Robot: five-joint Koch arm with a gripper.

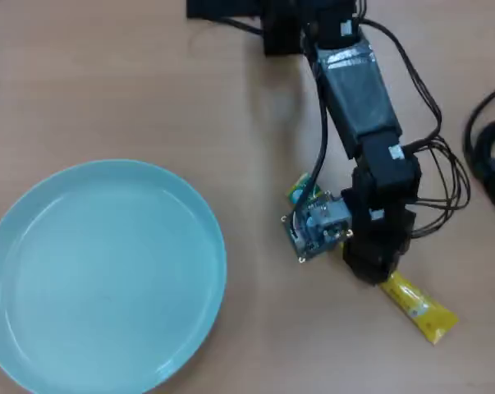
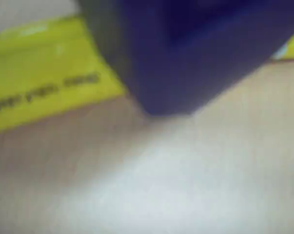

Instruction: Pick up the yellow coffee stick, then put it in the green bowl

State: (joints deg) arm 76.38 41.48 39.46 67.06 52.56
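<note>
The yellow coffee stick (image 1: pixel 419 310) lies slanted on the wooden table in the overhead view. Its yellow end sticks out at the lower right of the arm and its green end (image 1: pixel 299 190) shows at the upper left; the middle is hidden under the arm. My gripper (image 1: pixel 368 264) is down over the stick's middle, its tips hidden beneath its own body. In the blurred wrist view the yellow stick (image 2: pixel 39 92) fills the upper left, and one dark jaw stands close against it. The pale green bowl (image 1: pixel 99 271) sits empty at the lower left, well apart from the gripper.
Black cables (image 1: pixel 489 156) lie at the right edge of the table. A small circuit board (image 1: pixel 317 223) sits left of the wrist in the overhead view. The arm's base (image 1: pixel 288 25) is at the top edge.
</note>
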